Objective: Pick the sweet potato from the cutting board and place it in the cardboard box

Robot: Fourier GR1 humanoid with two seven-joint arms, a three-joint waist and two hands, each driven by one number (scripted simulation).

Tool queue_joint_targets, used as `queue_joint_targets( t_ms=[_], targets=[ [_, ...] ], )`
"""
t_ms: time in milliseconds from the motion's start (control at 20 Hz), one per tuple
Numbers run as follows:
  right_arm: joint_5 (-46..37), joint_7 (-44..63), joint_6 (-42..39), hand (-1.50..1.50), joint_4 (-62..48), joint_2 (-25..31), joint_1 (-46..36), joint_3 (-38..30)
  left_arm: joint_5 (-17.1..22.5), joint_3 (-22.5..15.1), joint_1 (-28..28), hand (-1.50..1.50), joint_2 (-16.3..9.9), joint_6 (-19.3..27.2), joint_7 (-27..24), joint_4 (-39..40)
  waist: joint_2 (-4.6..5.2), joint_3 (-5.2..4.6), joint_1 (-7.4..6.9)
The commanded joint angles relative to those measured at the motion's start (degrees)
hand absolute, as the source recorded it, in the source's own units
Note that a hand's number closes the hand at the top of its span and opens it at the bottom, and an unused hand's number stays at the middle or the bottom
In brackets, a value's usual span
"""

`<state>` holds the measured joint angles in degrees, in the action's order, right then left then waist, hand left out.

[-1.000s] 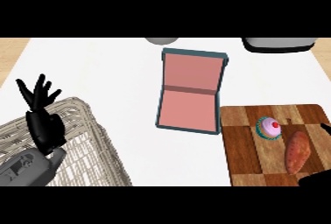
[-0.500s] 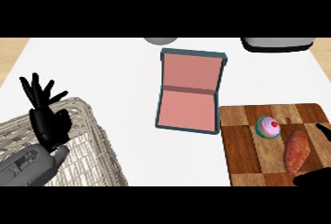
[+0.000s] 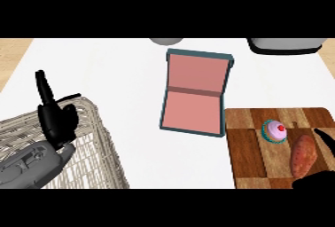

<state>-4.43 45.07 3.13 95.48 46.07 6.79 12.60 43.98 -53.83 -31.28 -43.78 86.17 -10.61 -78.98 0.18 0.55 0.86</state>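
Sweet potato [image 3: 303,154]: we see it lying on the cutting board [image 3: 252,150], beside a cupcake [image 3: 275,131].
Box [image 3: 193,95]: open, left of the board.
Right hand [image 3: 323,141]: just beside the potato.

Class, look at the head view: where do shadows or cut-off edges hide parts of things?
Head view: light is even, no glare; the right hand is a black shape cut by the edge, beside the sweet potato; the basket is cut at the lower left.
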Motion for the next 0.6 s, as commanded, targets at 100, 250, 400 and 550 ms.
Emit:
queue_joint_targets(
  t_ms=[100,250,400,550],
  targets=[
    [0.40,-0.90,0.83,1.50,-0.73,-3.23,0.31,1.33,2.12,-8.19,4.11,0.00,0.73,-17.22,3.27,-7.07,0.35,-0.62,-0.28],
    [-3.10,-2.16,1.53,1.50,-1.33,0.12,-0.57,-0.05,1.51,-9.03,3.84,0.00,1.38,-16.49,4.76,-7.41,0.13,-0.73,-0.15],
    [-7.97,-1.82,3.68,1.50,-2.73,1.31,-0.57,0.70,1.02,-9.37,2.35,0.00,1.00,-16.49,6.29,-8.19,0.11,-0.74,-0.49],
    [-10.61,-3.26,5.57,1.50,-3.21,1.53,-1.66,0.50,0.82,-8.71,1.09,0.00,1.03,-16.97,7.91,-7.17,0.33,-0.79,-0.30]
  ],
)
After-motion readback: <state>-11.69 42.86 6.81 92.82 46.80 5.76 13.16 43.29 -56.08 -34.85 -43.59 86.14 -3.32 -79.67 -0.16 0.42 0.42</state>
